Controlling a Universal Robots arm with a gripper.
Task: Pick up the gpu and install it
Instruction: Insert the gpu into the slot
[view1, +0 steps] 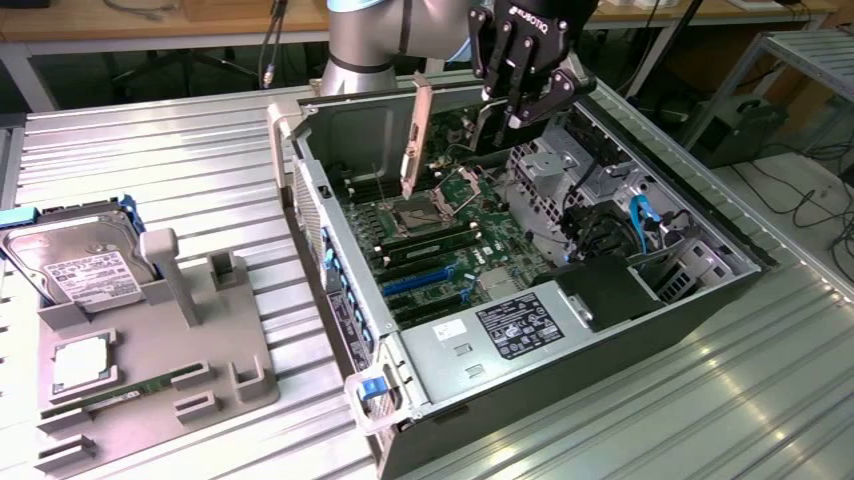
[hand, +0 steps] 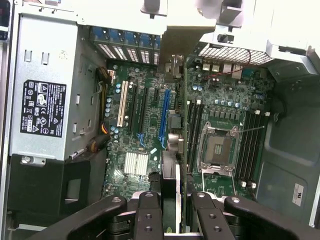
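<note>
Metal tabletop (view1: 160, 160) is carrying the opened computer case (view1: 694, 290); above its motherboard (hand: 150, 130) the gripper (view1: 514, 100) is hovering, fingers (hand: 150, 215) clamping the gpu (view1: 447, 140) edge-on. Installation is under way; seating probably calls for aligning with the blue slot (hand: 164, 117).

Ribbed, satin-finish aluminium table top (view1: 160, 170), lightly reflective. Open computer case of brushed grey sheet metal (view1: 350, 128) with matt black outer panels. Dark green, semi-gloss motherboard (hand: 220, 97) carrying glossy blue and cream plastic slots. Power supply box of dull silver metal (hand: 45, 60) with a black printed paper label. Thin dark circuit-board gpu (view1: 461, 150); its long bracket strip is bright bare metal. Black matt gripper (hand: 172, 215), hard plastic or coated metal. At nine o'clock in the exterior view, a matt grey plastic holder tray (view1: 240, 385) and a boxy silver metal hard drive (view1: 80, 265) with a white label.
</note>
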